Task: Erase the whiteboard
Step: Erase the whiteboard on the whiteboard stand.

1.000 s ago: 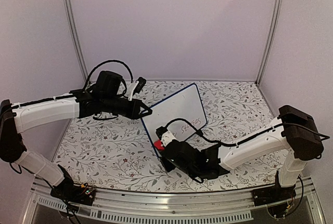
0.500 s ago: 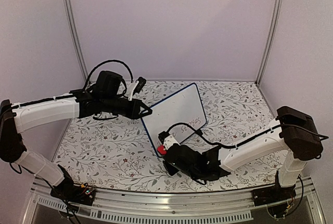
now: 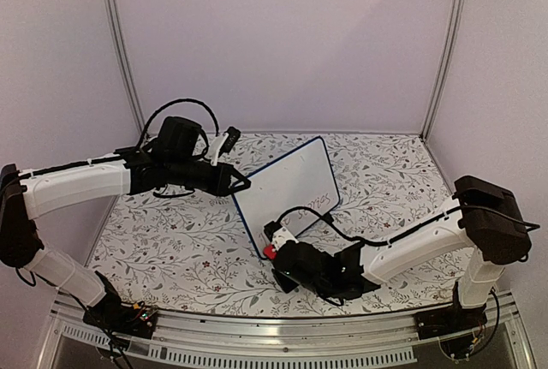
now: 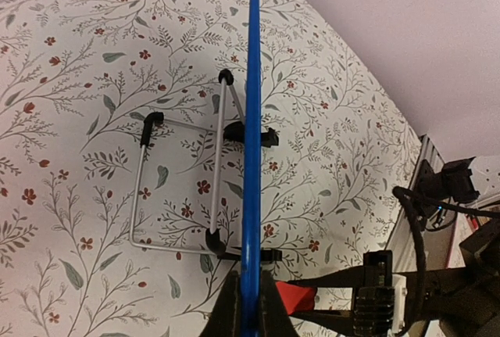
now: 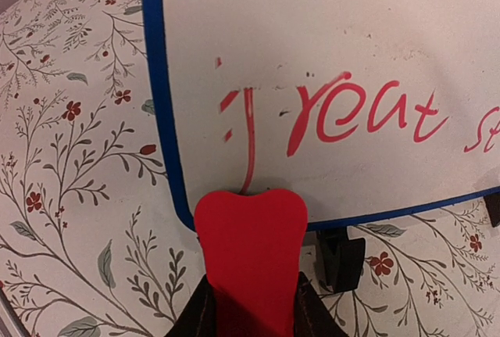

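1. Location: the board [image 3: 289, 182] stands propped at a tilt at the centre of the top view, on a wire stand [image 4: 178, 190] behind it; the table [image 3: 171, 241] under it has a floral cover.
2. Left gripper [image 4: 248, 315]: clamped on the board's thin blue rim at its left edge, steadying it.
3. Right gripper [image 5: 250, 310]: closed on a red eraser [image 5: 250, 247]; the eraser's tip overlaps the board's lower left corner in the wrist view, at the foot of a red stroke; contact cannot be confirmed.
4. Condition: red writing [image 5: 344, 114] runs along the lower part of the board, almost all unerased; the task looks barely begun.
5. Risks:
   - a hard wipe could push the propped board back or fold the stand;
   - the left grip holds only a narrow rim and may slip under side load;
   - the eraser, held by its lower end, may pivot in the jaws;
   - the right arm's cable [image 3: 300, 211] lies near the board face and could snag.
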You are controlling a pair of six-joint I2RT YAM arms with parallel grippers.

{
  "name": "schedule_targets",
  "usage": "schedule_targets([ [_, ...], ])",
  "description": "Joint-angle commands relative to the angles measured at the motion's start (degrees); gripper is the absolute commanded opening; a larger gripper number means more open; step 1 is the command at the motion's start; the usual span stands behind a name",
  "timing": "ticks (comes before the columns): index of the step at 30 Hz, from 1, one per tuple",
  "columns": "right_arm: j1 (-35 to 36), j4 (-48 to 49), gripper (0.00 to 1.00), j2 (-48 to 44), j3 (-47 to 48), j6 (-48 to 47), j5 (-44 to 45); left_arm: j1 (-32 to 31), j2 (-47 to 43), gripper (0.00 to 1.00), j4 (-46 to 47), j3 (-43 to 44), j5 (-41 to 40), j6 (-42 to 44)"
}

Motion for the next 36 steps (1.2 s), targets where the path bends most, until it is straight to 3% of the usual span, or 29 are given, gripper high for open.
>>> schedule_targets([
  [1,-0.04,-0.82,0.22,-1.49,0.39,-1.22,1.55,0.72,0.50,0.00,2.58,-0.10,-0.32,-1.07],
  [8,-0.56,1.03,0.23,-5.22,3.13,-7.16,6.40,0.75,0.46,0.00,2.60,-0.03,-0.21,-1.07],
  [18,-3.03,3.45,0.23,-2.78,6.85,-11.07,4.21,0.73,0.57,0.00,2.51,0.06,-0.15,-0.99],
  [36,-3.03,2.61,0.23,0.10,4.16,-6.97,-0.03,0.83,0.86,0.00,2.51,0.06,0.30,-1.06],
])
